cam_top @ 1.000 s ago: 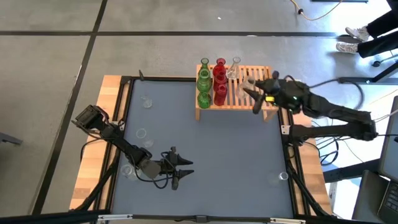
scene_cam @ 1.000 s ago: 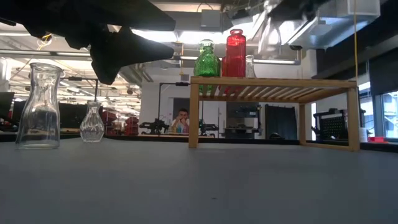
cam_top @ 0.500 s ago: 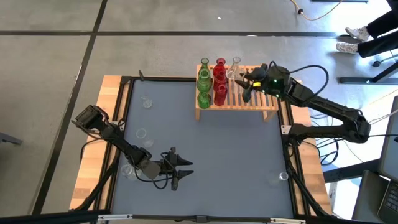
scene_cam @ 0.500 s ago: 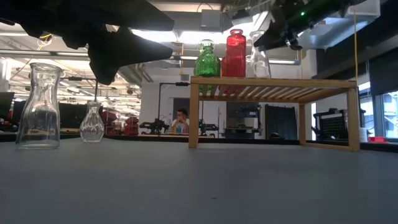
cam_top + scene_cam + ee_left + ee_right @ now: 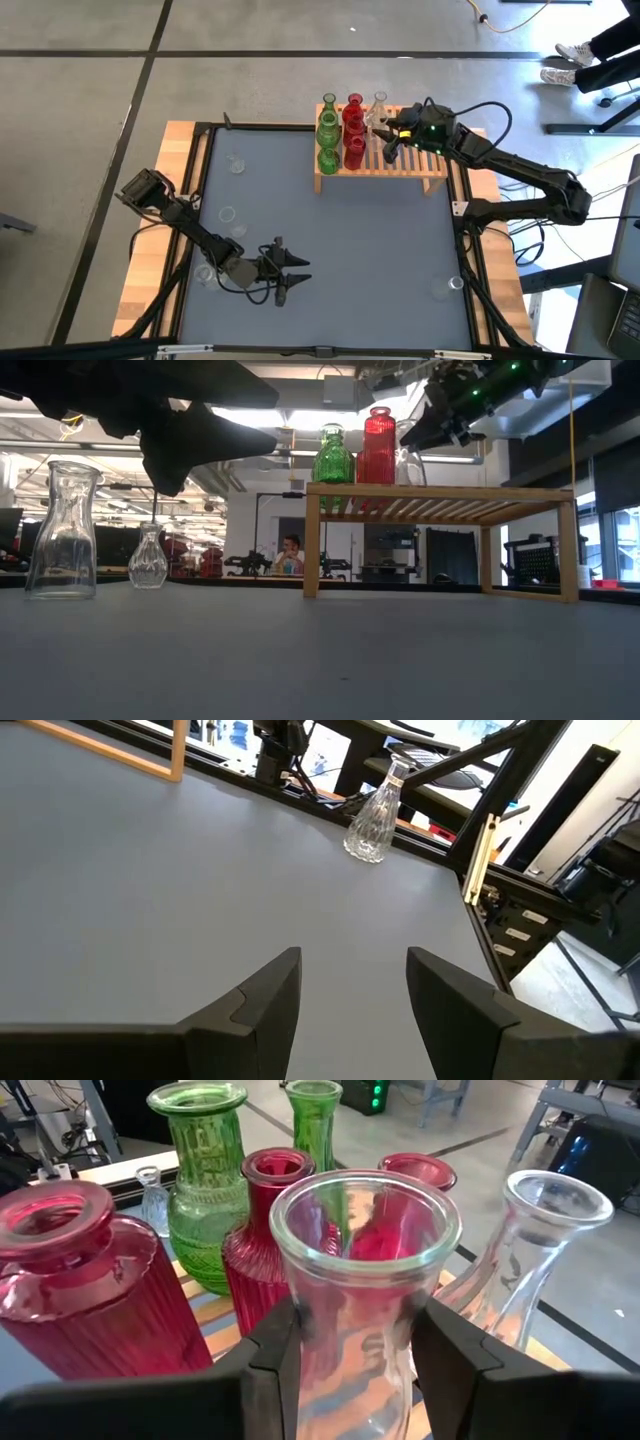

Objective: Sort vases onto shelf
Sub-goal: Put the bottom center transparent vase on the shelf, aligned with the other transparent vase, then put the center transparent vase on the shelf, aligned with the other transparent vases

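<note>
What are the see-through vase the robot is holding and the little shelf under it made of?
The clear vase in the right pincer looks like smooth, shiny glass: you can see the red vases right through it, and its rim glints. The shelf looks like pale, bare wood, with light tan slats and legs and no shine; whether it is coated cannot be told.

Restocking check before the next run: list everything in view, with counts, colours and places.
Light-wood slatted shelf: one, table's far right.
Green glass vases: three, row at the shelf's left end.
Red glass vases: three, row beside the green.
Clear glass bottle vase: one, on the shelf's far edge.
Clear glass carafe: one, held above the shelf.
Clear glass table vases: at least four, three left, one near right.
People: two, one in room behind, one at far right, legs showing.
Left gripper: open, empty, near left.
Right gripper: gripping the carafe.
</note>
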Available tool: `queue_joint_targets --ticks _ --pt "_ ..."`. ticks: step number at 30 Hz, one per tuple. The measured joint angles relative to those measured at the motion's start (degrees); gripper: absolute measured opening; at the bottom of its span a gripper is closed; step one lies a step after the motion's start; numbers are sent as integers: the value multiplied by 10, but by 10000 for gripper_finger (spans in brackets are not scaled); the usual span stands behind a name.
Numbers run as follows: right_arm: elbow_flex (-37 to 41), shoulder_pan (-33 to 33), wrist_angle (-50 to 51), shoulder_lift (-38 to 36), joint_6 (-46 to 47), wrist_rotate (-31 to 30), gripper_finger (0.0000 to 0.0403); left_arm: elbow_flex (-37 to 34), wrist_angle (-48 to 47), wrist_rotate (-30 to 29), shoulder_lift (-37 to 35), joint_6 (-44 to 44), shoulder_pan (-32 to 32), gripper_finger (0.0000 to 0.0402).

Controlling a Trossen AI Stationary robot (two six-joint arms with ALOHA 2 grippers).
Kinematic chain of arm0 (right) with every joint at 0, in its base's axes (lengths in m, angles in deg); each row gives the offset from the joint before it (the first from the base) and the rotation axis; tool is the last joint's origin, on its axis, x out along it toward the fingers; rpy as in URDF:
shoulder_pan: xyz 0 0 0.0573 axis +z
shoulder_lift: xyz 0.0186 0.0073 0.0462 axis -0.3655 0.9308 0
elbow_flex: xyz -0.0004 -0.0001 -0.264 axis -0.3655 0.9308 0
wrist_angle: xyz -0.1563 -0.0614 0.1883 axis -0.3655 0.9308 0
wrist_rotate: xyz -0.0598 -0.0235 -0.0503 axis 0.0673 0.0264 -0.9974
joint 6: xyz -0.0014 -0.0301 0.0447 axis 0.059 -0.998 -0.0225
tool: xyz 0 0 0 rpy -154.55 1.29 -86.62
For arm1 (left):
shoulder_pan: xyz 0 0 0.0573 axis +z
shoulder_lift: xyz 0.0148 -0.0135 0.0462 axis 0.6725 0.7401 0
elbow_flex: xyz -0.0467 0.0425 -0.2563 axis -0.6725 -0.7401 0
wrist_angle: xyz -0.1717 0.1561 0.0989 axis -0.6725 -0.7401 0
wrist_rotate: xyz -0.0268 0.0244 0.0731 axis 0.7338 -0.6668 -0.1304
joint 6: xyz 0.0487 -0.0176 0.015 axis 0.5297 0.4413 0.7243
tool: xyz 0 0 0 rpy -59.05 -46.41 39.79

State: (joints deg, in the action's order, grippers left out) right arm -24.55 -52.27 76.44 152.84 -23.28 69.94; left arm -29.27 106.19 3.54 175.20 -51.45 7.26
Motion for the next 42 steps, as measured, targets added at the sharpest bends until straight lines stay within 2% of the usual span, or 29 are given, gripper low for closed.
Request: queue_joint_targets --ticks 9,17,22,33,38,42 --pt "0 0 -1 0 -2 -2 137 0 0 1 0 0 0 176" --pt "0 0 -2 -1 -2 -15 225 0 0 2 0 0 0 176" --pt "0 0 -3 -22 -17 -15 258 0 0 2 0 -1 0 176" --pt "0 1 24 -104 -22 -15 266 0 0 2 0 0 0 176" --pt "0 3 88 -160 -16 -2 266 0 -12 10 0 0 1 176" --pt "0 41 155 -194 3 28 266 0 -21 23 0 7 12 176"
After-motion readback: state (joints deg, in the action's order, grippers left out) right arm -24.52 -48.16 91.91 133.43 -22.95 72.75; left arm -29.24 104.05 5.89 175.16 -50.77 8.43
